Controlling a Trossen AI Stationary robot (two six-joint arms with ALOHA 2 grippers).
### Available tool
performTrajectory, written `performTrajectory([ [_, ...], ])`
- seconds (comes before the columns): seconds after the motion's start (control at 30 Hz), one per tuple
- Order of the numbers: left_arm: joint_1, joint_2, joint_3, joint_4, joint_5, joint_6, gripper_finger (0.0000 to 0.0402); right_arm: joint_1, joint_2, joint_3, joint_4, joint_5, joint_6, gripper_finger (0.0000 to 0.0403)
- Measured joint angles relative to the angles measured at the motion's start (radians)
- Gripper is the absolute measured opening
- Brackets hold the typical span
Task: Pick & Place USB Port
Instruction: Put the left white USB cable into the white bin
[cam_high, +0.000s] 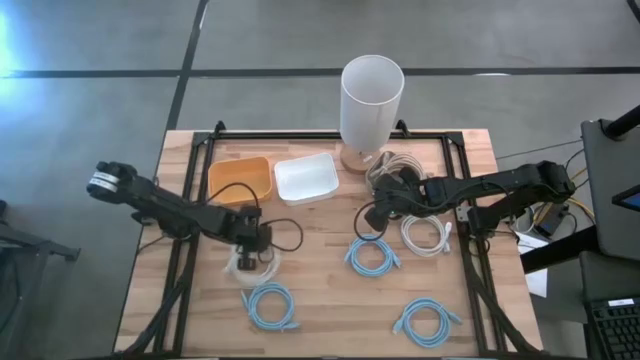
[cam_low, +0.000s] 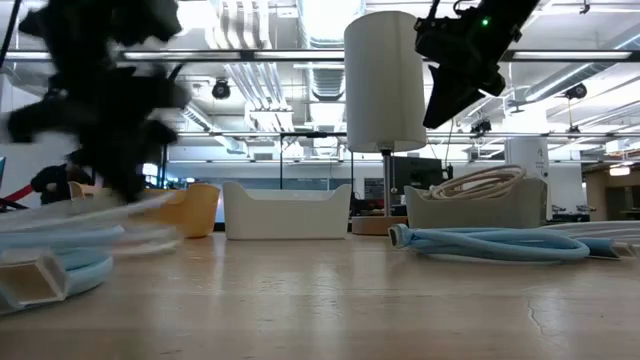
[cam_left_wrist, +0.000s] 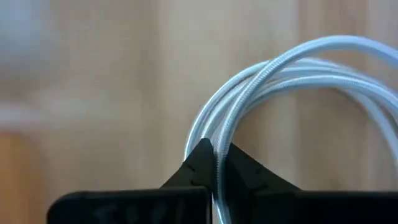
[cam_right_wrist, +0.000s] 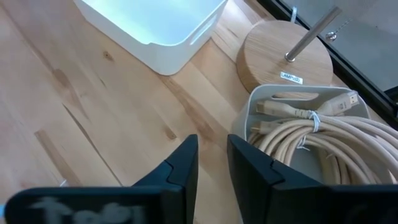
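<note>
Left gripper (cam_high: 247, 250) low at centre-left of the high view, jaws pinched on the strands of a white cable coil (cam_high: 250, 264) being lifted off the wooden table (cam_high: 320, 310). In the left wrist view, fingertips (cam_left_wrist: 200, 163) closed around pale cable loops (cam_left_wrist: 280, 74) that arch to the upper right and run off the frame edge; background blurred to bare wood.

Right gripper (cam_high: 378, 212) right of centre in the high view, above the table beside a grey bin (cam_high: 392, 168) of beige cables. Jaws narrow but apart, holding nothing: right wrist view shows a slim gap between the dark fingers (cam_right_wrist: 180, 168), bare wood showing through. Beige cables (cam_right_wrist: 311, 134) bundled in the bin (cam_right_wrist: 249, 115), bin cut off at the right edge of that frame.

Elsewhere on the table in the high view: orange bin (cam_high: 240, 180) and white bin (cam_high: 306, 178) upper centre, tall white lamp (cam_high: 371, 100) on a round wooden base behind them. Blue coils at centre (cam_high: 373, 256), lower left (cam_high: 271, 305) and lower right (cam_high: 427, 322); another white coil (cam_high: 425, 236) right of centre.

Low view: left arm a dark motion-blurred mass (cam_low: 105, 90) at upper left, gripper and held cable hard to make out; right arm (cam_low: 465, 50) cut off at the top edge. Blue cable (cam_low: 490, 243) at right, partly out of focus.
</note>
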Motion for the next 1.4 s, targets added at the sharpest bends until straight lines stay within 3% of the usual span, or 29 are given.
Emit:
performTrajectory([
  [0.13, 0.002, -0.001, 0.128, -0.073, -0.326, 0.036, 0.0015, 0.0, 0.0, 0.0, 0.006, 0.0, -0.009, 0.0073],
  [0.23, 0.011, -0.001, 0.232, -0.049, -0.502, 0.062, 0.0012, 0.0, 0.0, 0.0, 0.006, 0.0, -0.01, 0.0073],
  [0.43, 0.046, -0.002, 0.349, 0.12, -0.705, 0.074, 0.0019, 0.0, 0.0, -0.002, 0.006, 0.001, -0.009, 0.008],
  [0.6, 0.105, 0.007, 0.321, 0.392, -0.705, 0.215, 0.0018, 0.0, 0.0, -0.005, 0.008, 0.003, -0.01, 0.0079],
  [0.87, 0.266, 0.101, 0.257, 0.58, -0.705, 0.265, 0.0017, 0.0, 0.0, -0.006, 0.009, 0.007, -0.014, 0.0065],
  [1.13, 0.406, 0.217, 0.25, 0.626, -0.705, 0.28, 0.0017, 0.0, 0.0, -0.014, 0.01, 0.008, -0.017, 0.0067],
  [1.4, 0.448, 0.324, 0.25, 0.626, -0.694, 0.301, 0.0018, 0.0, 0.0, -0.02, 0.009, 0.01, -0.019, 0.0075],
])
